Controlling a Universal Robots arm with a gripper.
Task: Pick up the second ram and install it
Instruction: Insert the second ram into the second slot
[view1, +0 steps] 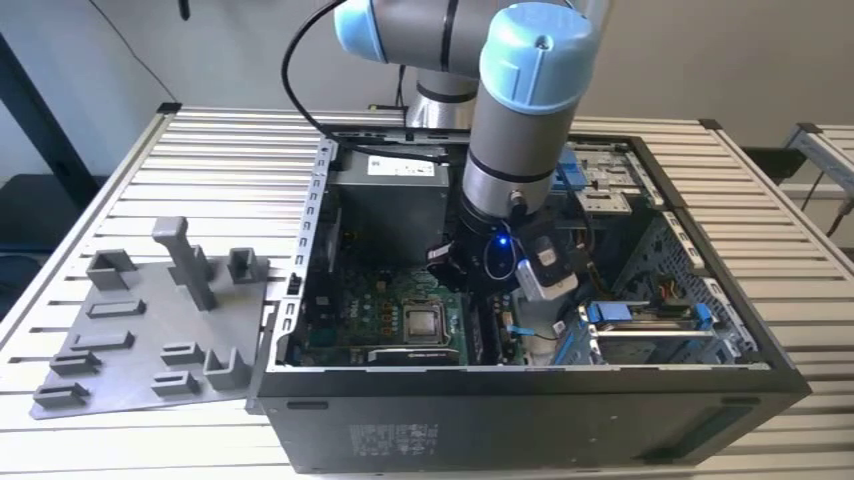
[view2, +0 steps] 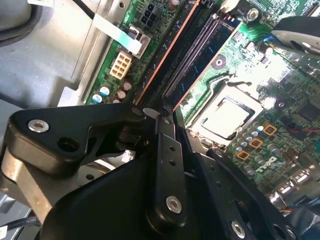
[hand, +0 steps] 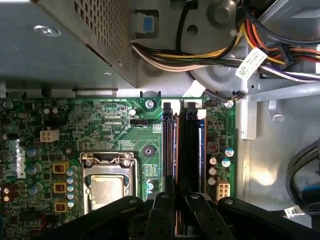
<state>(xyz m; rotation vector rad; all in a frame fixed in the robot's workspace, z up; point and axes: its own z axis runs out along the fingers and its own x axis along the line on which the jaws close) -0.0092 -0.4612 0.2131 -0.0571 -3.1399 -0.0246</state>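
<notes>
Gripper (hand: 176, 200) closed on second ram (hand: 188, 150) over slots (processor (hand: 106, 190) beside).

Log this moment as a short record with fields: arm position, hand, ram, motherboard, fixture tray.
arm position: reaching down into the open computer case
hand: hand low over the memory slots, fingers close together around a thin dark edge
ram: second ram appears pinched edge-on between the fingers, lined up with the slots
motherboard: processor chip sits in its socket beside the slots
fixture tray: grey fixture blocks on the table, at the exterior view's left of the case
</notes>
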